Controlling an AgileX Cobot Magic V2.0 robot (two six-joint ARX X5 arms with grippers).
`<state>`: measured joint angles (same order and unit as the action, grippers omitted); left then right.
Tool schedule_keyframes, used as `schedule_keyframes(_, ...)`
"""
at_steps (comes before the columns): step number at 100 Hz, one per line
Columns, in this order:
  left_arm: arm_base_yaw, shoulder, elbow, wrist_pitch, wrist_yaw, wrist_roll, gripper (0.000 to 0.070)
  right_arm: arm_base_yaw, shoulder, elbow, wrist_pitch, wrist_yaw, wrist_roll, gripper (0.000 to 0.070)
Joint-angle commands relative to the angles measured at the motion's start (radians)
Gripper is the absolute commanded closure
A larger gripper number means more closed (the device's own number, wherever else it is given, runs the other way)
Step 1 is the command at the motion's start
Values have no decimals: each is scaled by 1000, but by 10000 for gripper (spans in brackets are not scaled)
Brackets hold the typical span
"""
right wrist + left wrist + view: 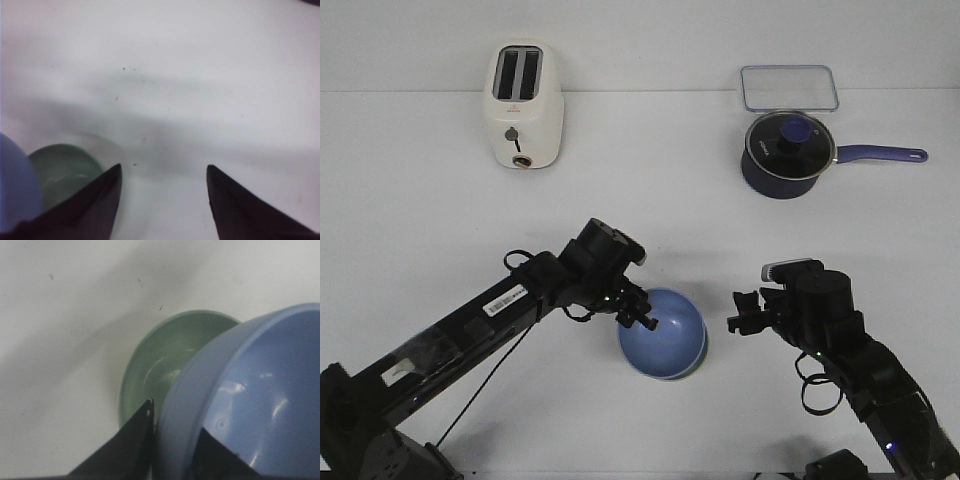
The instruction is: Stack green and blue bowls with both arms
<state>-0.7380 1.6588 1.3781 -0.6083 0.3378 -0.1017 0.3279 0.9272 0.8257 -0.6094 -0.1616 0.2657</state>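
Note:
My left gripper (642, 318) is shut on the rim of the light blue bowl (665, 338) and holds it tilted above the table. In the left wrist view the jaws (175, 415) pinch the blue bowl's wall (260, 390), one finger outside and one inside. The pale green bowl (160, 365) sits upright on the table just below and beyond the blue bowl. In the front view the blue bowl covers it. My right gripper (745, 315) is open and empty, just right of the bowls. The right wrist view (164, 167) shows the green bowl (60, 170) and the blue bowl's edge (15, 185) beside one finger.
A cream toaster (523, 105) stands at the back left. A dark navy saucepan with a lid and long handle (788, 152) stands at the back right, with a clear lidded container (788, 88) behind it. The table (420, 230) is white.

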Motion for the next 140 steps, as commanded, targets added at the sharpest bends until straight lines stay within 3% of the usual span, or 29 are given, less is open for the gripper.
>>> schedule_keyframes(1, -19, 32, 11, 11, 2, 18, 687, 4, 3, 16, 10, -3, -12, 342)
schedule_keyframes(11, -37, 58, 11, 11, 12, 25, 656, 4, 3, 16, 10, -3, -13, 342)
schedule_keyframes(16, -40, 62, 11, 9, 11, 27, 551, 4, 3, 16, 10, -3, -13, 342)
schedule_keyframes(25, -43, 60, 16, 14, 13, 27, 263, 4, 3, 16, 10, -3, -13, 342)
schedule_keyframes(32, -37, 38, 23, 12, 14, 30, 207, 3, 3, 16, 10, -2, -14, 342)
schedule_keyframes(48, 26, -71, 40, 16, -31, 39, 207, -10, 1, 16, 10, 6, -53, 342)
schedule_keyframes(60, 109, -194, 40, 16, -163, 44, 211, -34, -23, 16, 24, 8, -104, 345)
schedule_keyframes(64, 143, -235, 40, 14, -216, 51, 242, -43, -38, 16, 34, 8, -119, 364)
schedule_keyframes(70, 197, -294, 40, 5, -281, 64, 356, -59, -68, 16, 47, 9, -144, 437)
schedule_keyframes(79, 295, -380, 34, -19, -319, 64, 649, -84, -124, 11, 64, 26, -170, 676)
schedule_keyframes(81, 317, -397, 28, -20, -321, 64, 700, -89, -139, 7, 69, 33, -171, 700)
schedule_keyframes(95, 452, -559, -101, 39, -385, 68, 686, -121, -279, -81, 181, 59, -178, 700)
schedule_keyframes(103, 505, -695, -261, 162, -417, 85, 686, -135, -389, -178, 276, 69, -177, 700)
schedule_keyframes(119, 578, -1009, -631, 456, -417, 152, 687, -144, -605, -371, 465, 167, -178, 700)
schedule_keyframes(129, 608, -1167, -813, 606, -417, 149, 687, -144, -676, -436, 508, 224, -177, 700)
schedule_keyframes(140, 628, -1258, -905, 635, -417, 142, 687, -144, -686, -445, 505, 254, -178, 700)
